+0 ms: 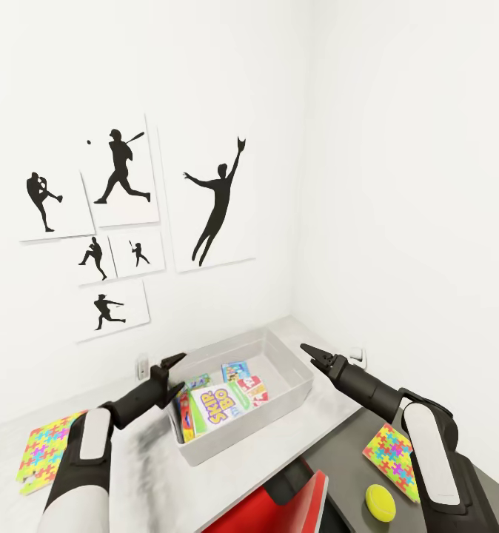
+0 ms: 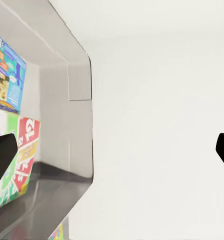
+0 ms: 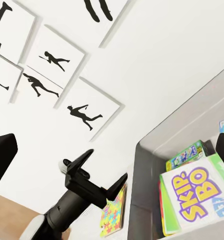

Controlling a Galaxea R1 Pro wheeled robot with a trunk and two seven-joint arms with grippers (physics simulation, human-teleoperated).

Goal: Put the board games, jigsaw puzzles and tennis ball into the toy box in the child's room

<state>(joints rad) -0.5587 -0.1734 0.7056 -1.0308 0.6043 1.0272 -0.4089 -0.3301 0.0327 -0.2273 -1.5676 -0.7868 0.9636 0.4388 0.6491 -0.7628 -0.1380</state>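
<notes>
The light-grey toy box (image 1: 303,381) stands on the table in the room's corner. Inside it lie board games: a white Skip-Bo box (image 1: 218,413), a blue one (image 1: 236,370) and a green one (image 1: 254,391). My left gripper (image 1: 181,370) hangs open over the box's left end, with nothing between its fingers. My right gripper (image 1: 309,354) is open and empty just past the box's right end. One jigsaw puzzle (image 1: 46,450) lies on the table to the left and another (image 1: 392,450) to the right. The tennis ball (image 1: 380,501) rests near the right puzzle. The bed is out of view.
Black sports-silhouette pictures (image 1: 212,200) hang on the white wall behind the table. Wall sockets (image 1: 141,366) sit just above the tabletop. A red and black object (image 1: 279,511) rises at the table's near edge. The right puzzle and ball lie on a dark grey surface (image 1: 353,459).
</notes>
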